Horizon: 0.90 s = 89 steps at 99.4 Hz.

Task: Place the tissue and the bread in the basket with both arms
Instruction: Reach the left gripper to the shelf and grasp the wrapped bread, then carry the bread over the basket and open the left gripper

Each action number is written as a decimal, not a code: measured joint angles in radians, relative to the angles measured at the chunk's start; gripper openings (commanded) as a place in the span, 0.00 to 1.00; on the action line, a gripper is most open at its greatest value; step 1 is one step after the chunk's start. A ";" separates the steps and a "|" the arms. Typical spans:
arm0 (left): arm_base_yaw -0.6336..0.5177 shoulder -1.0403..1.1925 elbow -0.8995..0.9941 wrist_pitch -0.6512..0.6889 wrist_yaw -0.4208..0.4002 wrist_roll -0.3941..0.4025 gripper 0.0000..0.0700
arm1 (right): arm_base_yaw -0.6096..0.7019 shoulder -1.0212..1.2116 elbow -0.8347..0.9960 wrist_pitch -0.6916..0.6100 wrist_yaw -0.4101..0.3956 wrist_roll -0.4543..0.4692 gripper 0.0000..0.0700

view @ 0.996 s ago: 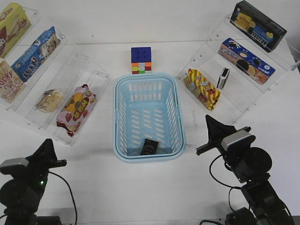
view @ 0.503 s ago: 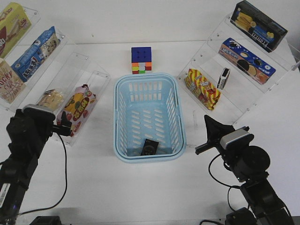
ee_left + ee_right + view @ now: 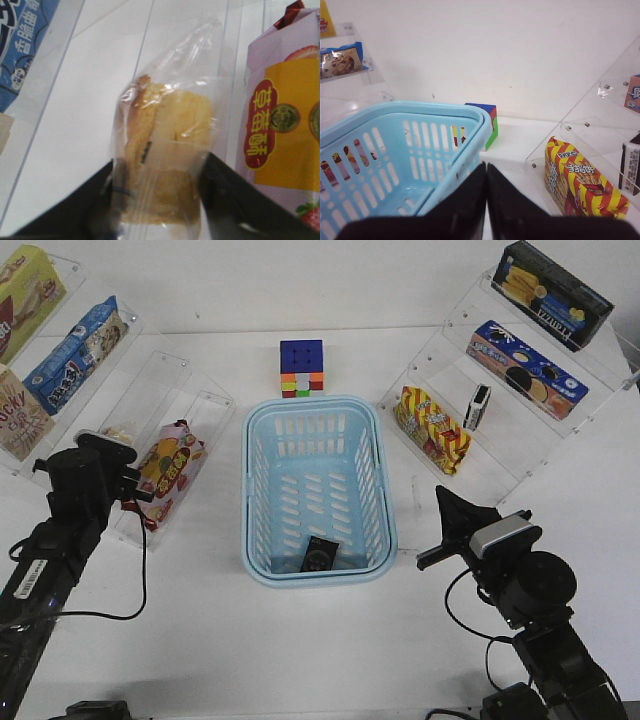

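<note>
The bread (image 3: pixel 117 432), golden-brown in clear wrap, is held just above the lower left acrylic shelf, mostly hidden by my left arm. In the left wrist view the bread (image 3: pixel 167 130) sits between my left gripper's (image 3: pixel 159 159) two black fingers, which are closed on it from either side. My left gripper (image 3: pixel 110 445) is at the shelf. The tissue (image 3: pixel 318 555), a black pack with a pale mark, lies inside the light-blue basket (image 3: pixel 262 490) at its near end. My right gripper (image 3: pixel 441 492) is shut and empty, just right of the basket; it also shows in the right wrist view (image 3: pixel 486 167) beside the basket (image 3: pixel 395 130).
A pink strawberry snack bag (image 3: pixel 165 468) lies right beside the bread, also in the left wrist view (image 3: pixel 285 125). A colour cube (image 3: pixel 301 368) stands behind the basket. A red-and-yellow bag (image 3: pixel 432 428), a narrow black-and-white pack (image 3: pixel 478 406) and boxes fill the right shelves.
My left arm has risen from the near left corner and reached forward to the shelf, bringing its fingers around the bread. The right arm and the tissue have not moved.
</note>
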 measured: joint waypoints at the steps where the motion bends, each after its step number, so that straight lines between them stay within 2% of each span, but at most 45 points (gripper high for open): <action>1: 0.000 0.000 0.000 0.002 0.000 0.000 0.00 | 0.000 0.000 0.000 0.000 0.000 0.000 0.01; 18: -0.015 -0.034 0.002 -0.008 0.002 -0.024 0.00 | 0.000 0.000 0.000 0.000 0.000 0.001 0.01; 26: -0.036 -0.074 0.026 -0.017 0.049 -0.058 0.00 | 0.000 0.000 0.000 0.000 0.000 0.003 0.01; 36: -0.069 -0.140 0.092 -0.006 0.194 -0.130 0.00 | 0.000 0.000 0.000 0.000 0.000 0.005 0.01; 58: -0.189 -0.216 0.161 0.048 0.640 -0.393 0.00 | 0.000 0.000 0.000 0.000 0.000 0.006 0.01; 68: -0.283 -0.169 0.159 0.042 0.734 -0.475 0.02 | 0.000 0.000 0.000 0.000 0.000 0.006 0.01; 72: -0.323 -0.143 0.156 0.036 0.736 -0.490 0.09 | 0.000 0.000 0.000 0.000 0.000 0.006 0.01; 84: -0.435 -0.073 0.147 0.021 0.737 -0.516 0.51 | 0.000 0.000 0.000 0.000 0.000 0.006 0.01; 89: -0.469 -0.051 0.147 0.024 0.740 -0.521 0.61 | 0.000 0.000 0.000 0.000 0.000 0.006 0.01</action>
